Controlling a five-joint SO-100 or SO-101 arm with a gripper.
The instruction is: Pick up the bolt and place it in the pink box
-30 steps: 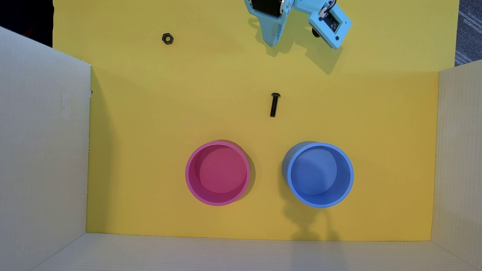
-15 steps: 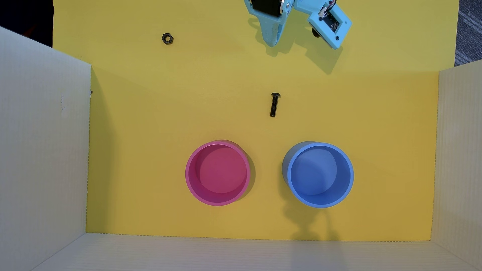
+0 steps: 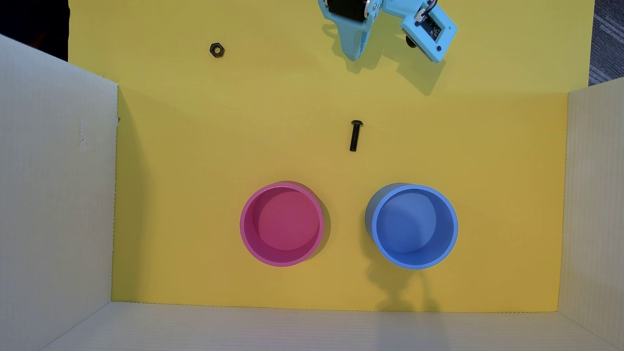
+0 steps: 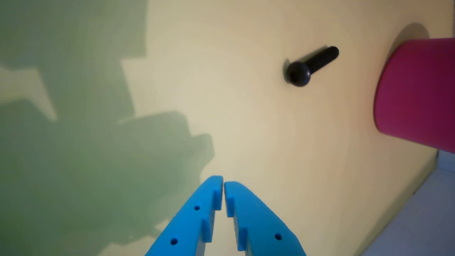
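The bolt (image 3: 355, 135) is small and black. It lies on the yellow mat, head toward the arm, between my gripper and the two cups. In the wrist view the bolt (image 4: 310, 66) lies at upper right. The pink box (image 3: 282, 224) is a round open cup, empty, below and left of the bolt in the overhead view. Its side shows at the right edge of the wrist view (image 4: 416, 92). My light-blue gripper (image 3: 354, 56) hangs at the top of the overhead view, well clear of the bolt. In the wrist view my gripper (image 4: 223, 182) has its tips together with nothing between them.
A blue round cup (image 3: 414, 226) stands right of the pink one. A black hex nut (image 3: 216, 50) lies at upper left. White corrugated walls (image 3: 57, 189) enclose the mat on the left, right and bottom of the overhead view.
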